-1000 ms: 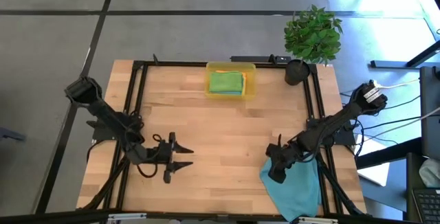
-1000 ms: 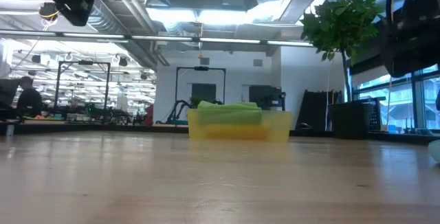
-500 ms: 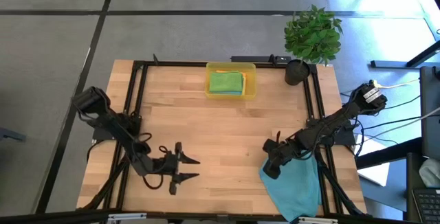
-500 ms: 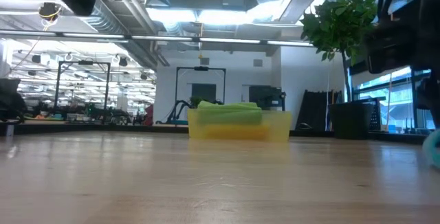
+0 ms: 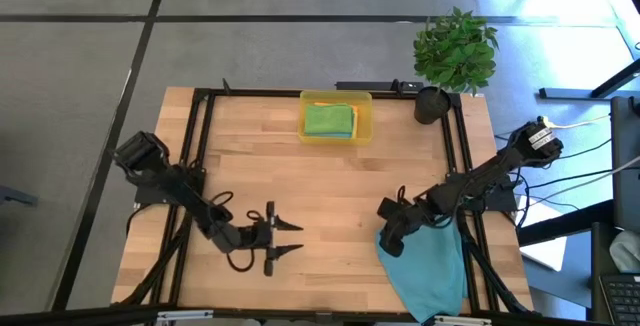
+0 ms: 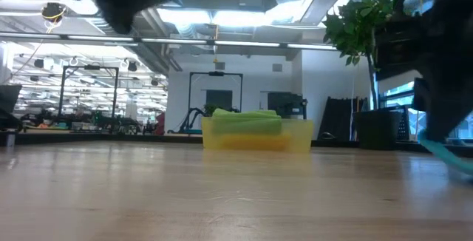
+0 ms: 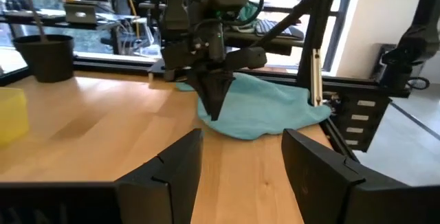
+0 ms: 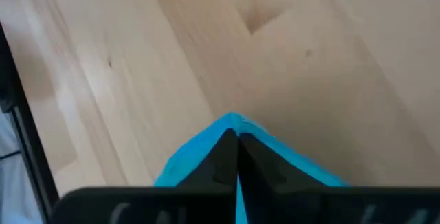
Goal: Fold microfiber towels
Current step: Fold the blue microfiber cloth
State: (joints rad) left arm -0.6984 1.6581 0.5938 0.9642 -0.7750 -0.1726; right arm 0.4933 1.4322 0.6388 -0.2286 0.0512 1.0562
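Observation:
A teal-blue towel [image 5: 430, 266] lies at the table's near right corner, its near end draped over the table's edge; it also shows in the left wrist view [image 7: 258, 110]. My right gripper [image 5: 388, 244] is shut on the towel's left far corner. My left gripper [image 5: 290, 239] is open and empty above the wood left of the towel, fingers pointing toward it. A green towel [image 5: 329, 120] lies folded on top of an orange and a yellow one in the yellow tray [image 5: 364, 116] at the table's far edge. My right gripper pinches the towel's corner [image 8: 230, 122] between its two shut fingers [image 8: 221, 157]. The fingers point down at a slant toward the table's left edge. The corner is raised a little off the wood; the rest of the towel lies on the table behind the gripper.
A potted plant [image 5: 455, 54] stands at the far right corner. Black frame rails [image 5: 200, 156] run along the table's left, right and far sides. Bare wood lies between the two grippers and in the table's middle.
My left gripper has moved toward the table's right edge and a little toward the near edge, toward the towel, staying open. My right gripper has moved slightly toward the table's left edge, closing on the towel's corner.

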